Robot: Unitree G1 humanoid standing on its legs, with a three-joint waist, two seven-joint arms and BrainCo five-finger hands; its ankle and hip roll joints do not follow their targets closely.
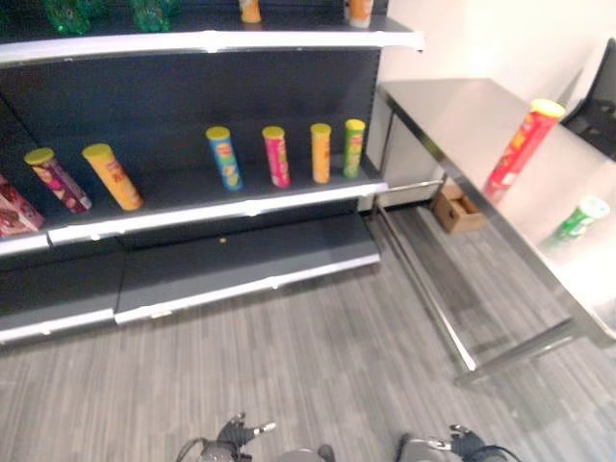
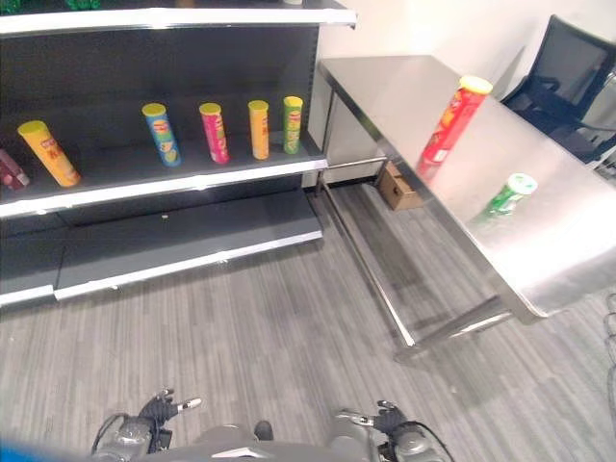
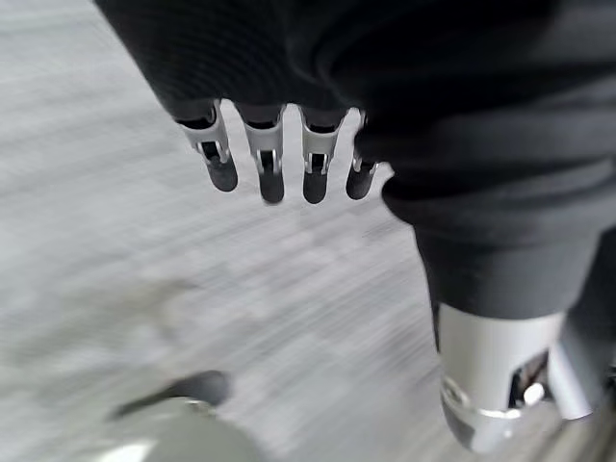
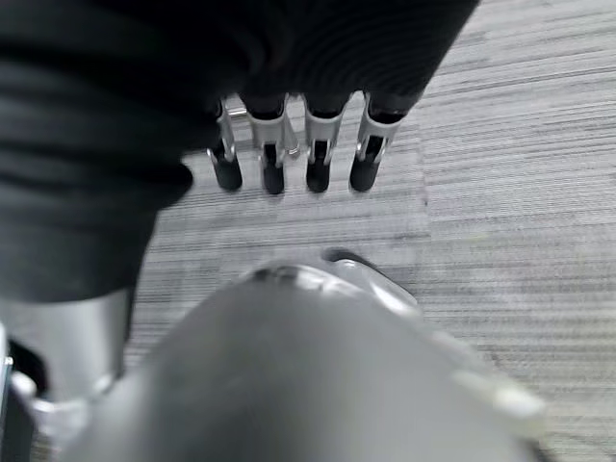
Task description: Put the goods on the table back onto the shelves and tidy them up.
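Grey striped carpet [image 1: 318,366] lies beneath both hands, left hand [image 3: 279,154] and right hand [image 4: 289,154], fingers relaxed, empty. On the steel table [image 2: 423,96] stand a red tube can [image 2: 450,120] and a green can [image 2: 507,195].

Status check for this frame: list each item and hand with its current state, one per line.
Red can: upright on the table.
Green can: upright on the table, nearer the robot.
Six cans: upright in a row on the shelf.
Left hand: open, empty.
Right hand: open, empty.
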